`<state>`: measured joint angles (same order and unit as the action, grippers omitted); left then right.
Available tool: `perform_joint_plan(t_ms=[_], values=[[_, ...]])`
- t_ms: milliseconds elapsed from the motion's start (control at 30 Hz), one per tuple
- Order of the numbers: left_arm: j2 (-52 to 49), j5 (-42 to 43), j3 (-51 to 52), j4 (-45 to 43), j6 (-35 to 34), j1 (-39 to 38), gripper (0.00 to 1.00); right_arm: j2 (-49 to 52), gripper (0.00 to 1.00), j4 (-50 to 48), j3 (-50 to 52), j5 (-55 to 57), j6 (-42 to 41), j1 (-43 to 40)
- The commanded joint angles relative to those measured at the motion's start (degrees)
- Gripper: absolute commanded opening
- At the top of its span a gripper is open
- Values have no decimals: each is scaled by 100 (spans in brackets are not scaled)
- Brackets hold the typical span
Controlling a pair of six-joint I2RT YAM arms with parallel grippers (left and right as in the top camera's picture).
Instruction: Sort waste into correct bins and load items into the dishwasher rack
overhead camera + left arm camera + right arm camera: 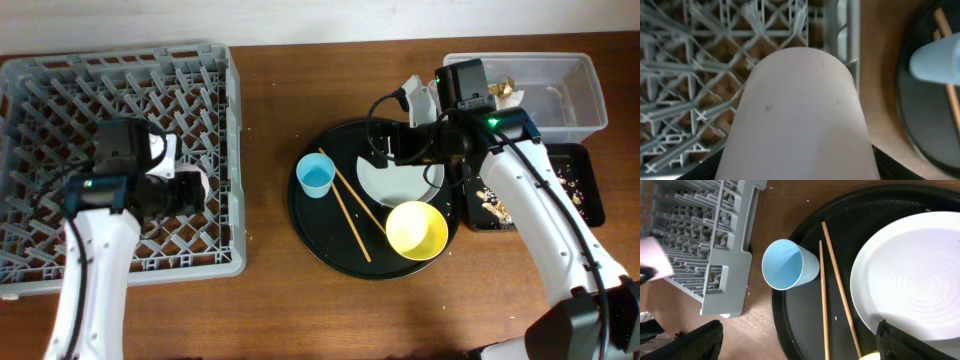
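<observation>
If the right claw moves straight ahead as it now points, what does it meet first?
Probably the light blue cup on the edge of the round black tray; depth below the right claw is unclear.

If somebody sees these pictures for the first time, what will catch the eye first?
The large grey dishwasher rack fills the left of the table, and the left claw holds a white cup above its right side. In the middle, a round black tray carries a bright yellow bowl, a light blue cup, a pale plate and two chopsticks.
</observation>
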<state>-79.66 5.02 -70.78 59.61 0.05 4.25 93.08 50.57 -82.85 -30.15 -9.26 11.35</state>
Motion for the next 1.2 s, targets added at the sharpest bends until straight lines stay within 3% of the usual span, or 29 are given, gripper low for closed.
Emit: perform_joint_plan(t_ms=[0, 333, 367, 400, 533, 600, 767, 1000, 1100, 1133, 1167], values=[[-560, -94, -20, 214, 81, -175, 65, 20, 98, 24, 31, 90, -22, 35], [-1910, -254, -20, 116, 81, -560, 68, 20, 98, 83, 35, 87, -24, 35], [-1912, -254, -20, 83, 81, -560, 95, 20, 98, 74, 35, 85, -24, 35], [-1910, -249, -57, 50, 81, -560, 99, 20, 99, 63, 35, 85, -26, 35], [-1897, -168, -874, 590, -48, -564, 99, 26, 99, 24, 35, 92, -24, 149], [-1781, 186, -1526, 890, -44, -566, 99, 133, 89, -197, 35, 212, -90, 398], [-1362, 1351, -1969, 662, 269, -798, 99, 942, 82, -726, 35, 1270, -1147, 1143], [-1366, 1366, -1923, 407, 306, -1049, 99, 1937, 47, -1377, 35, 1287, -1829, 1419], [-1366, 1366, -1923, 308, 306, -1049, 99, 1982, 22, -1377, 35, 1412, -1829, 1421], [-1366, 1368, -1921, 293, 304, -1049, 99, 1985, 20, -1351, 35, 1502, -1829, 1419], [-1366, 1368, -1921, 286, 304, -1049, 99, 2004, 4, -1298, 39, 1587, -1853, 1419]])
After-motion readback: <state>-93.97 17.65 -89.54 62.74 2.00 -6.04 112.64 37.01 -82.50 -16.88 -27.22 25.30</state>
